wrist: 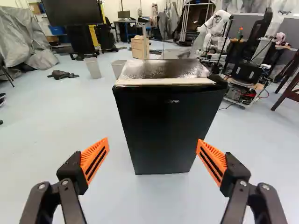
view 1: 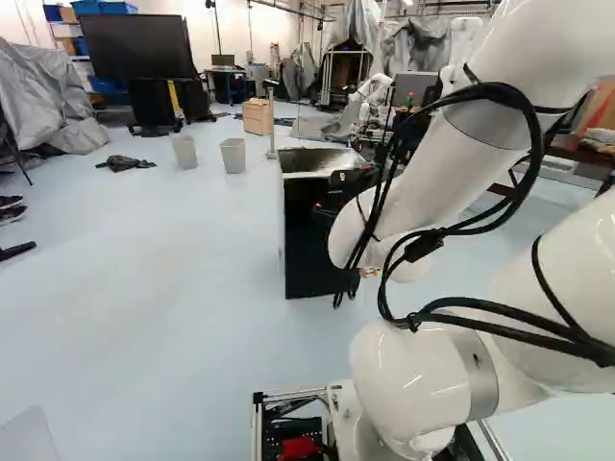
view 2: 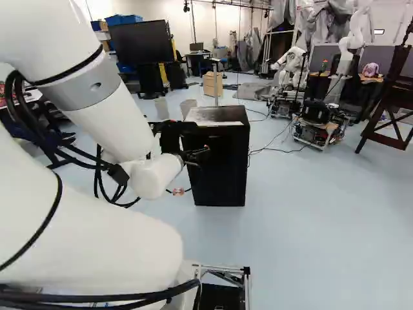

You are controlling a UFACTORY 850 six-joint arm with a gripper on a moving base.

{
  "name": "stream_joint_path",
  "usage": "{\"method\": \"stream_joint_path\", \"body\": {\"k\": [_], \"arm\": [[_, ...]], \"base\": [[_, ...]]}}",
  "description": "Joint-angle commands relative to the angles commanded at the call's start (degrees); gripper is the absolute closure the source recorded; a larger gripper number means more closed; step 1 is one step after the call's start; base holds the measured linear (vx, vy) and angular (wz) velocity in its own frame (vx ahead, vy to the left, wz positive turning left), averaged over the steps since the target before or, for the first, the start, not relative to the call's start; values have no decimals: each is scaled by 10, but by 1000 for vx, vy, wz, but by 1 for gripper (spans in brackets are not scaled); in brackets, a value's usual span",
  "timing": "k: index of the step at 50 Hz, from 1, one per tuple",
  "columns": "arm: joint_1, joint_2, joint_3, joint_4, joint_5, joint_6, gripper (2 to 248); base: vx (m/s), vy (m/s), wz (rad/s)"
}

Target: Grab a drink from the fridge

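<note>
Fingers [wrist: 95,160] wide, holding nothing — closed black fridge [wrist: 163,128] upright, straight ahead, front towards them; reach forward likely next.

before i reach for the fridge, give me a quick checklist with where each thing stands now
1. End effector open: ok, its two fingers stand wide apart.
2. Nothing held: ok, no object between the orange pads.
3. Mini fridge ahead of the end effector: ok.
4. Fridge door open for a grab: not ok, it is shut.
5. Drink inside: cannot tell, the interior is hidden.
6. Arm cables free of the fridge: cannot tell, they hang loose near it.
</note>
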Motion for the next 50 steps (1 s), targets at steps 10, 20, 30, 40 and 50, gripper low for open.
{"method": "stream_joint_path", "body": {"k": [10, 20, 30, 40, 50], "arm": [[0, 0, 0, 0, 0, 0, 3], [0, 0, 0, 0, 0, 0, 3], [0, 0, 0, 0, 0, 0, 3], [0, 0, 0, 0, 0, 0, 3], [0, 0, 0, 0, 0, 0, 3]], "base": [[109, 100, -30], [95, 102, -26], [87, 102, -24], [88, 101, -24], [87, 101, -25]]}}
